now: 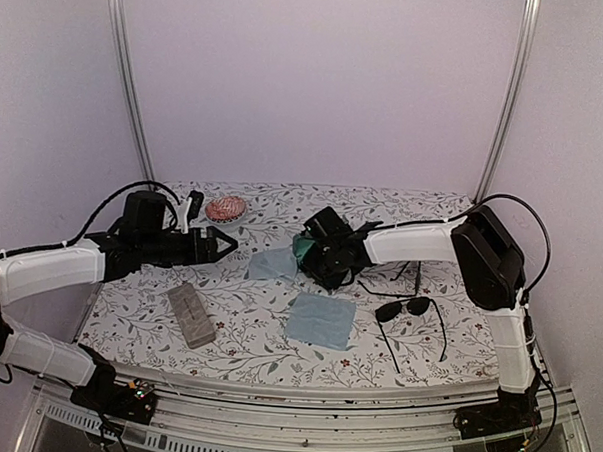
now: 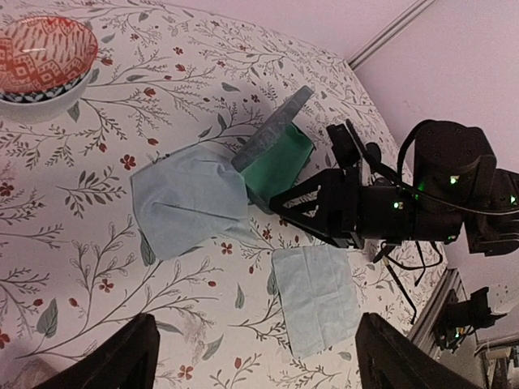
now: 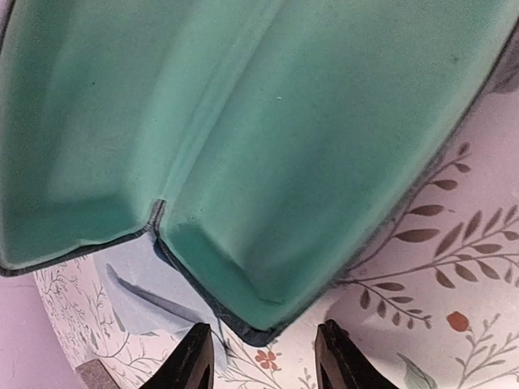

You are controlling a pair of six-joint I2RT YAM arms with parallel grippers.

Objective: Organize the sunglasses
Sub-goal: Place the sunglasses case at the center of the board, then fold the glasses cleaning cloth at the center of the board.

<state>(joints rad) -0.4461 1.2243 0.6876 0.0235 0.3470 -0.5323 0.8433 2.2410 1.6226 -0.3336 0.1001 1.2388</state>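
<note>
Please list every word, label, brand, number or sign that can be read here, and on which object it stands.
No readable text anywhere.
The closed grey case, the open green-lined case, the flat blue cloth, the rumpled blue cloth, the aviator sunglasses and the red-patterned bowl show no lettering.
The tablecloth bears only a floral print; the right arm shows small green lights, no characters.

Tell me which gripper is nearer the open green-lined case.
Right. The right gripper is right at the open case, its fingers at the case's corner; the left gripper hangs off to the case's left, beyond a blue cloth.
</note>
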